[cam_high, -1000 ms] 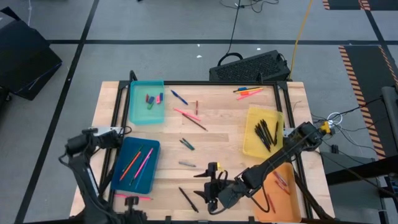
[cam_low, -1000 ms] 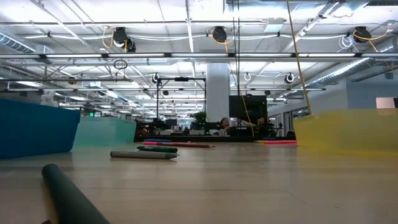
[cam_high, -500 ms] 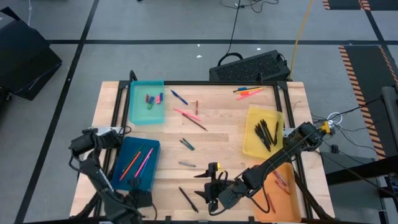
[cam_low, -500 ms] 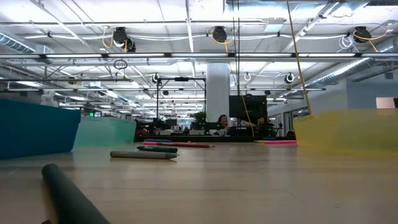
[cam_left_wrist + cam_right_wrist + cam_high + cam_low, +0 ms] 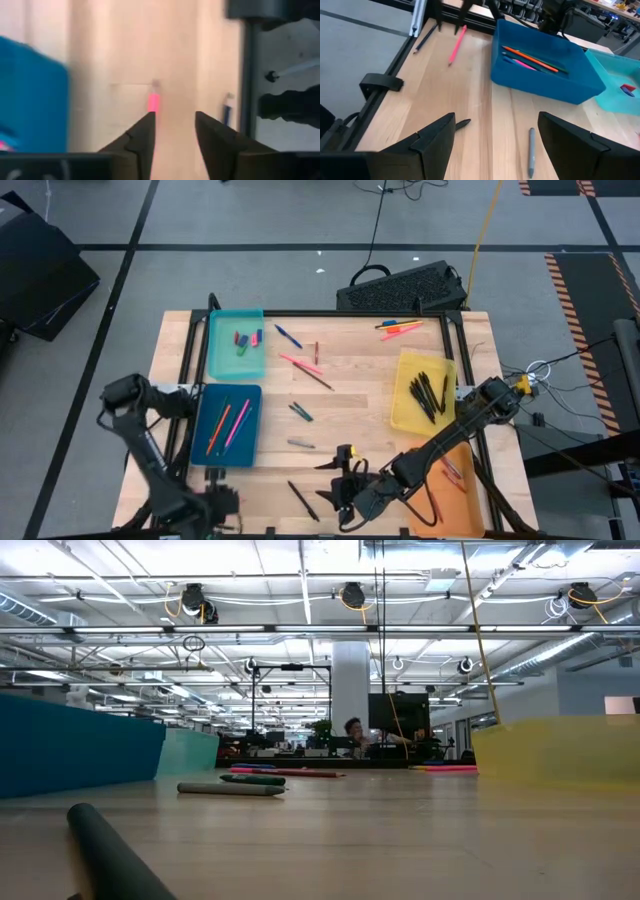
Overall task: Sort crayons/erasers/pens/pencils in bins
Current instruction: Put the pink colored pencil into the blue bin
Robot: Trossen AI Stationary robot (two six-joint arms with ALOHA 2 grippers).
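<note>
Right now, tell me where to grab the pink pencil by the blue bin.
Grip the pink pencil near its middle, straight from above, left gripper fingers across its length. It lies flat on bare wood, thin, apart from the blue bin, both sides free.

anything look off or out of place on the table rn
Mostly unsorted clutter: pens and pencils lie loose across the table. A pink pencil lies outside the dark blue bin, near the table's front edge, by the left gripper. Nothing looks spilled or broken.
</note>
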